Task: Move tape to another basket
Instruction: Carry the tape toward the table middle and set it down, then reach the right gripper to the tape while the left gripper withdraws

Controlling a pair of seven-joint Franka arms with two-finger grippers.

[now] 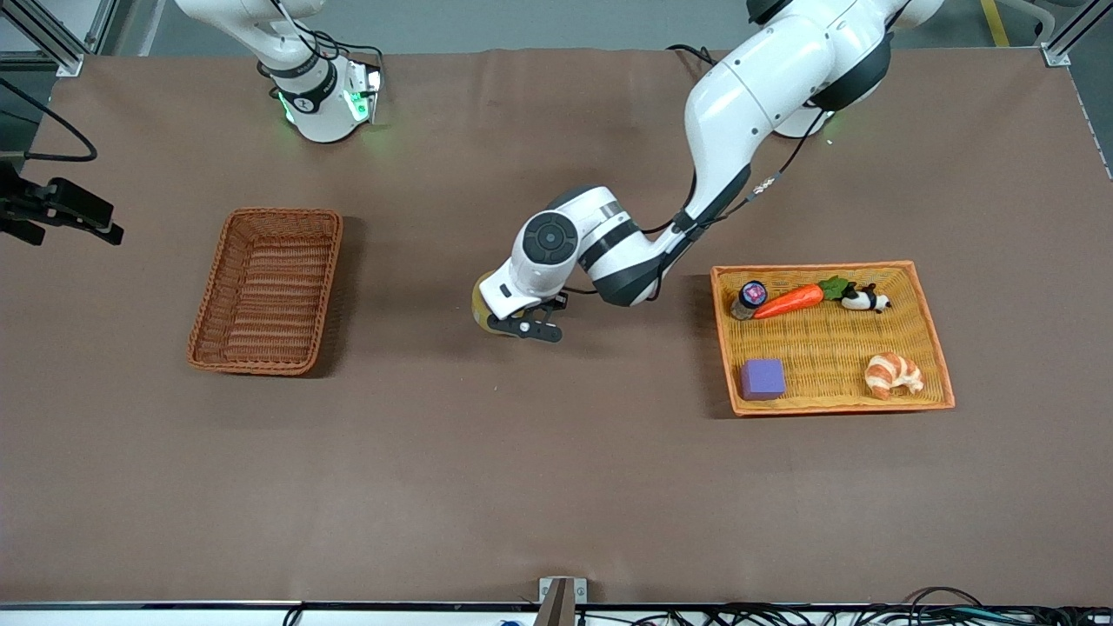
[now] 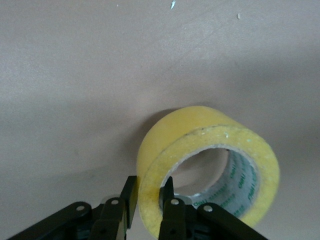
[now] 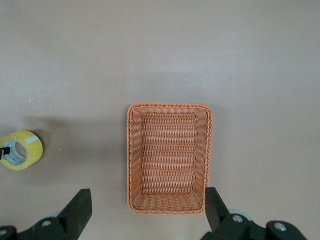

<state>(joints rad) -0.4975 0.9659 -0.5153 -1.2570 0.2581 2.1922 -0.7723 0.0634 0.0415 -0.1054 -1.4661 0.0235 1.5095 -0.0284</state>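
My left gripper (image 2: 149, 207) is letting go of the tape (image 2: 212, 167) wall, over mid-table | light, stiff, slick; rim grip suits | right gripper (image 3: 147, 212) wide open, waiting above the basket (image 3: 170, 157)

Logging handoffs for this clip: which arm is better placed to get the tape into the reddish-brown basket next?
Right. The left gripper is letting go of the tape, one finger inside its core, over bare table between the two baskets. The right gripper hangs open and empty above the reddish-brown basket.
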